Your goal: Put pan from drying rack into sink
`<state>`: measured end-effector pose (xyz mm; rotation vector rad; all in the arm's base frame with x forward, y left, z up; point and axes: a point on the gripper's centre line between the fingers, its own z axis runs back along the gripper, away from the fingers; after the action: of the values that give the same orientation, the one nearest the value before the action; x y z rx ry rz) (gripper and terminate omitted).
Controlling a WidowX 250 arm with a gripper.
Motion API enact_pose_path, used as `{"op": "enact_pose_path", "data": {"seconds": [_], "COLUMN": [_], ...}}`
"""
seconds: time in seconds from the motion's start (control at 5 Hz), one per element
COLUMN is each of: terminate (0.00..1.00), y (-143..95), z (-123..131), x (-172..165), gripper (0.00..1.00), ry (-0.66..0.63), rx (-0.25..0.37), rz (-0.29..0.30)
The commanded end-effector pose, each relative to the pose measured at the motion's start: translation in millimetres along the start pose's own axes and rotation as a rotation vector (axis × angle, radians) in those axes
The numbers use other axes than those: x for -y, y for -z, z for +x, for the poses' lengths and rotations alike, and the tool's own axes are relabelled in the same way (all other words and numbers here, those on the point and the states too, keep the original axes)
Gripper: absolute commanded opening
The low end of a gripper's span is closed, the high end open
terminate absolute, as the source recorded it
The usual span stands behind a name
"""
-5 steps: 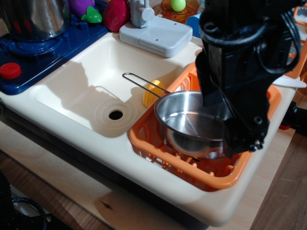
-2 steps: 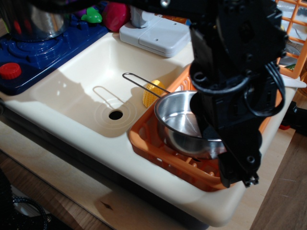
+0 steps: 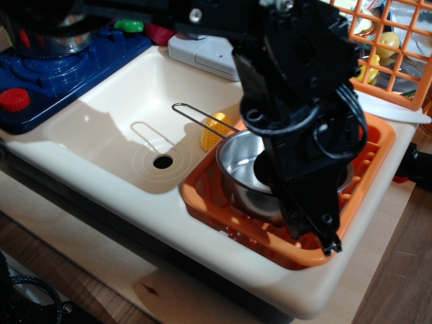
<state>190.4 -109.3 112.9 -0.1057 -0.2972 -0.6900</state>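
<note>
The gripper, its jaw state hidden, is lowered over the pan, whose handle is pointed left over the sink.

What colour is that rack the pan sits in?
Orange; the drying rack shows clearly in the only view.

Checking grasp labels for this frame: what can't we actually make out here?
- Gripper: seen from behind, its own body hides the fingers, so open or shut is unreadable.
- Pan: the arm covers its right half; contact with the gripper can't be judged.
- Drying rack: middle and far side are behind the arm.
- Sink: back right corner is hidden by the arm.
- Steel pot on the stove: cut off by the top edge.
</note>
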Motion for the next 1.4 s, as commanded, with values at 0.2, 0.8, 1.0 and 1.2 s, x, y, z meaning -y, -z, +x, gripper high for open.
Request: {"op": "enact_pose_path", "data": {"seconds": [0.2, 0.8, 1.0, 1.2], "terminate": [0.0, 0.0, 0.0, 0.0], "y": [-43.3, -70.0, -69.5, -63.8], "z": [18.1, -20.7, -38.8, -52.8], "x": [-14.9, -58.0, -72.3, -85.6], "gripper": [0.0, 0.0, 0.0, 0.0], "ry": [-0.031, -0.076, -0.078, -0.023], "rx": [-0.048, -0.069, -0.024, 0.003], "rz": [0.022, 0.283, 0.333, 0.353]}}
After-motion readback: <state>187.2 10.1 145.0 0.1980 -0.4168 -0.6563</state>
